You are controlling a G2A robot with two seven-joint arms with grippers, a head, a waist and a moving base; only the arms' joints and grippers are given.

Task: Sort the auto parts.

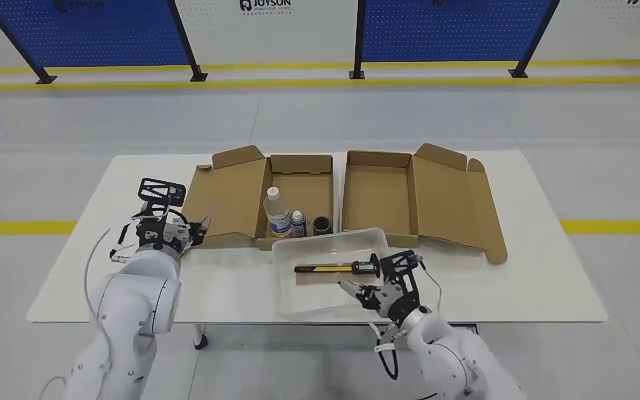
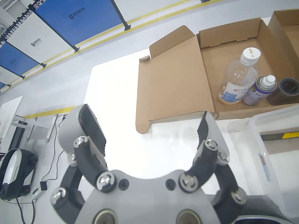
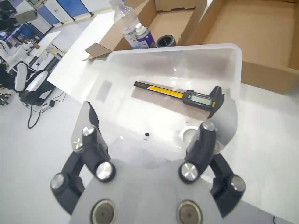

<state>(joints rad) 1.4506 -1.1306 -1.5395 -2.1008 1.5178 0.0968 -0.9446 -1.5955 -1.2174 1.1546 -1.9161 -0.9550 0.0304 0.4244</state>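
A digital caliper (image 1: 335,268) (image 3: 184,95) with a yellow scale lies in the clear plastic bin (image 1: 290,290) (image 3: 236,54). In the left cardboard box (image 1: 300,180) (image 2: 229,36) stand a clear bottle (image 1: 275,210) (image 2: 238,80), a spray can (image 1: 298,222) (image 2: 258,90) and a dark cylinder (image 1: 322,225) (image 2: 283,90). The right cardboard box (image 1: 375,205) (image 3: 252,22) holds nothing. My right gripper (image 1: 375,285) (image 3: 154,115) hangs open over the bin's near right corner, close to the caliper's head. My left gripper (image 1: 165,215) (image 2: 151,127) is open above the table, left of the left box's flap.
The boxes' opened flaps (image 1: 230,195) (image 1: 460,200) lean outward over the white table (image 1: 540,280). Bare tabletop lies at the far left and far right. The bin sits near the table's front edge.
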